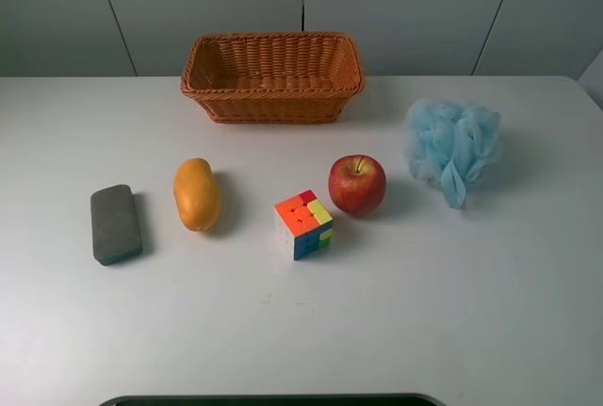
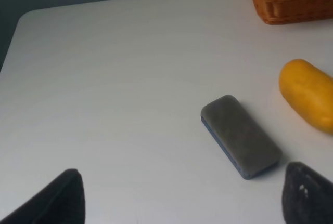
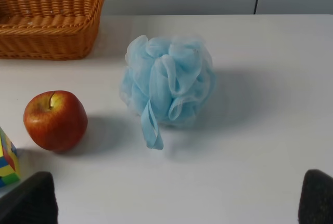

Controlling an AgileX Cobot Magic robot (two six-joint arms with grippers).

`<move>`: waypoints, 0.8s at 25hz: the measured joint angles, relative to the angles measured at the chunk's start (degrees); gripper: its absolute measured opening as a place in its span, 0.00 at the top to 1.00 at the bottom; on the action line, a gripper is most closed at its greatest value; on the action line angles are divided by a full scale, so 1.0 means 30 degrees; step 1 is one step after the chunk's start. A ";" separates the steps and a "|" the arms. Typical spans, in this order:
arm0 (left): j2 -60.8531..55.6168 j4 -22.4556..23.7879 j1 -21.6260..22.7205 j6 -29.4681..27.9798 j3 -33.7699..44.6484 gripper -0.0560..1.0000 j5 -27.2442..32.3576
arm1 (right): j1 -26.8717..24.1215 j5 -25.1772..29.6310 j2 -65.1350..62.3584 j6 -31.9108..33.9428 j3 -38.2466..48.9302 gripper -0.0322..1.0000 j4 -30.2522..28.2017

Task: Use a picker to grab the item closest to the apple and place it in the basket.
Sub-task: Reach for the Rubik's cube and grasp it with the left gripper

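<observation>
A red apple [image 1: 357, 183] sits on the white table, right of centre; it also shows in the right wrist view [image 3: 55, 120]. A multicoloured puzzle cube [image 1: 303, 224] stands just to its front left, almost touching; only its edge [image 3: 7, 157] shows in the right wrist view. A brown wicker basket [image 1: 272, 77] stands at the back centre, with nothing in it. My left gripper [image 2: 182, 203] is open above the table near a grey eraser [image 2: 240, 136]. My right gripper [image 3: 173, 203] is open, in front of a blue bath pouf [image 3: 169, 83]. Neither arm shows in the exterior view.
A yellow mango [image 1: 197, 194] lies left of the cube, and the grey eraser [image 1: 116, 223] lies further left. The blue bath pouf [image 1: 451, 145] sits right of the apple. The table's front edge [image 1: 273, 397] is at the bottom of the exterior view.
</observation>
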 joint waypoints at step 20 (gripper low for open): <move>1.2704 -0.0607 0.0000 -0.0283 -0.7467 0.26 0.2375 | 0.0000 0.0000 0.0000 0.0000 0.0000 0.29 0.0000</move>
